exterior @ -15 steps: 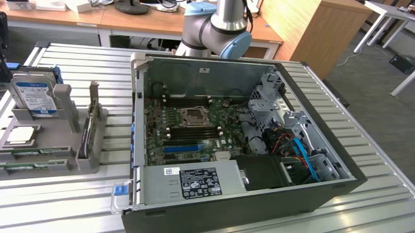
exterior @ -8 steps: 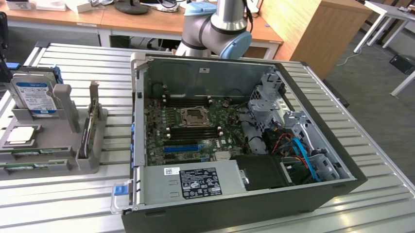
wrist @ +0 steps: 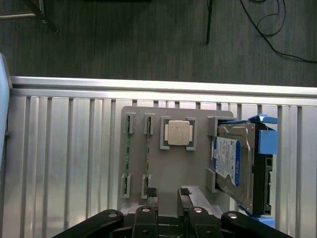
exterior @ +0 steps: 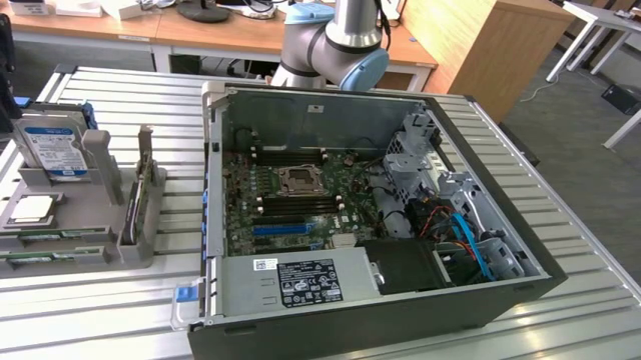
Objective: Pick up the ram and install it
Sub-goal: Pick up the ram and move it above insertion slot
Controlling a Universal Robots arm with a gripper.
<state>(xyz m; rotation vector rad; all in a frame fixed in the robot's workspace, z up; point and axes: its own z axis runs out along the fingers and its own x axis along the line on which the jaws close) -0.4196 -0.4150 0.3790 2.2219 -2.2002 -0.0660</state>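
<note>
The gripper (wrist: 167, 196) hovers over one edge of the gray holder (wrist: 168, 168), its jaws spread with nothing between them; the ram (wrist: 148, 158) stands on edge in a holder slot; a second stick (wrist: 128, 158) stands beside it.

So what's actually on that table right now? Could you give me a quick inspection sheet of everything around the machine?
Surface: slatted metal table, carrying a grey holder and an open computer case.
Job's things: two ram sticks stand on edge in the holder's slots, untouched; the motherboard lies exposed in the case.
Clutter: hard drive, processor chip and expansion card, also in the holder.
Grippers: gripper hovers at the holder's edge near the ram sticks, jaws apart, empty.
Cables: blue and orange cables inside the case; black cables on the floor.
Surroundings: wooden desks behind, dark carpet.
</note>
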